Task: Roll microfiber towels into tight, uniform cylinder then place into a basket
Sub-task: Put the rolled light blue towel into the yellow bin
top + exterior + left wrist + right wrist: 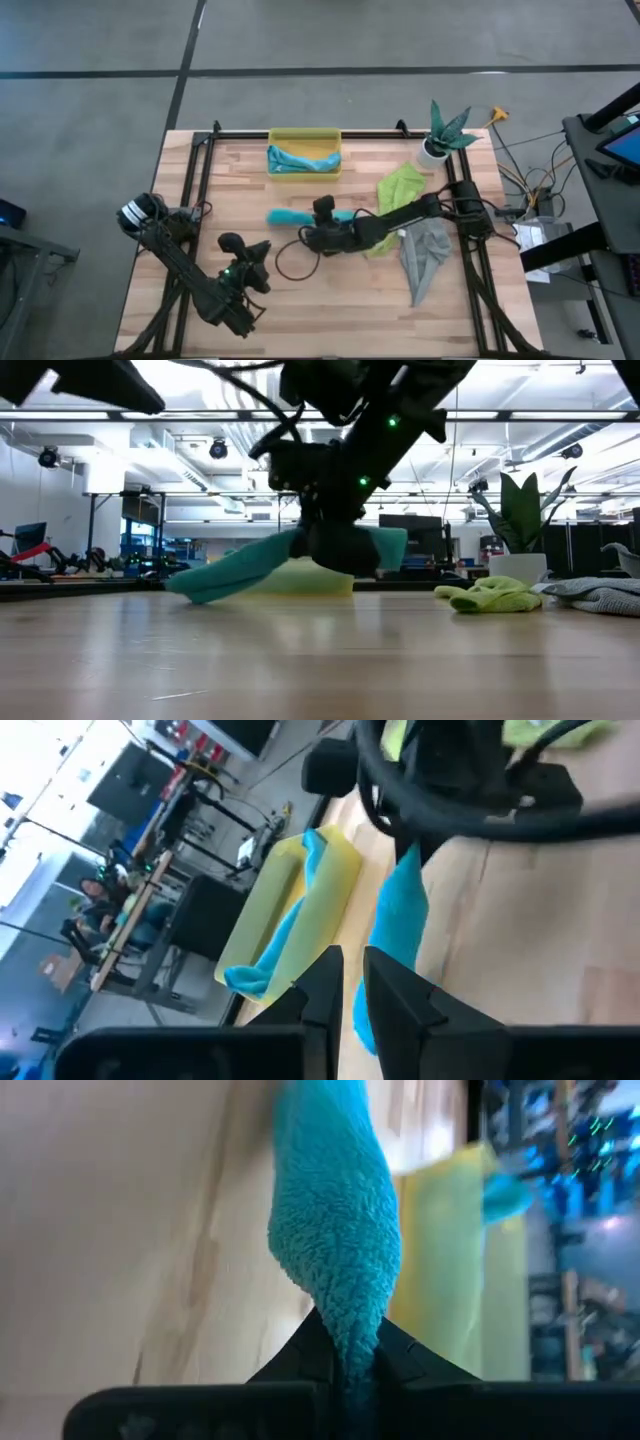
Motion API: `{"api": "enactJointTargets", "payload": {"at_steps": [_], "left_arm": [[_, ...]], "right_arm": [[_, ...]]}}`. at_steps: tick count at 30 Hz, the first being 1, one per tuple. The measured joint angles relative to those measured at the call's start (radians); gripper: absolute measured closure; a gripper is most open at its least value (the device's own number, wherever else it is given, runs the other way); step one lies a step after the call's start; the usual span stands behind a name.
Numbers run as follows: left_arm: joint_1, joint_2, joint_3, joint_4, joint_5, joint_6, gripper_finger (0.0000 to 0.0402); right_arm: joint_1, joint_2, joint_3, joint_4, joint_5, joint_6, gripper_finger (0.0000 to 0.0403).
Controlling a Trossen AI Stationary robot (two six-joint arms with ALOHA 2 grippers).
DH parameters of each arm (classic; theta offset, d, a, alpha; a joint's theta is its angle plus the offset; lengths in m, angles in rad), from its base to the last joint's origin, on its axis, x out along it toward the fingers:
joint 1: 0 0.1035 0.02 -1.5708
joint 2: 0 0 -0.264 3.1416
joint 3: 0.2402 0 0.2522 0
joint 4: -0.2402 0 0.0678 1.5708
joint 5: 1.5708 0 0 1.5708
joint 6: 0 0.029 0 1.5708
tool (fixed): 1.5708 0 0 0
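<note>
A teal towel [288, 216], rolled into a long tube, is held over the middle of the table by my shut right gripper [321, 222]. In the low view the teal towel [235, 572] slants, its left end lowest. The yellow basket [304, 165] stands at the far edge with a light blue towel [296, 157] lying in it. A lime green towel [399, 188] and a grey towel [426, 254] lie crumpled on the table's right part. My left gripper [261, 251] hovers shut near the front left, pointing toward the basket [300, 910], and holds nothing. My right gripper pinches the teal roll between its two fingers, somewhat right of the roll's middle [345, 1342]. The roll narrows where it is squeezed. The fingers come from the table's right, slanting down. The longer part sticks out to the left, and whether its low end [192, 590] touches the table I cannot tell.
A white plant pot [434, 150] with a green plant stands at the far right corner. A black frame [200, 160] runs along the table's sides. A dark cable loop [291, 263] hangs under the right arm. Bare wood lies at the front middle.
</note>
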Motion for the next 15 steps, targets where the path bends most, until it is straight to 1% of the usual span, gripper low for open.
{"api": "enactJointTargets", "payload": {"at_steps": [3,6,11,15], "left_arm": [[0.001,-0.005,-0.001,-0.01,-0.056,0.002,0.0372],[0.002,-0.037,0.005,-0.026,-0.121,-0.001,0.0372],[0.024,-0.132,0.006,-0.025,-0.239,-0.001,0.0372],[0.063,-0.224,0.006,-0.025,-0.309,-0.001,0.0372]], "right_arm": [[-0.029,-0.002,0.0,0.06,0.012,-0.095,0.039],[-0.071,-0.002,0.001,0.114,0.021,-0.17,0.039],[-0.131,-0.004,0.001,0.211,0.021,-0.3,0.039],[-0.182,-0.031,0.001,0.309,0.006,-0.414,0.039]]}}
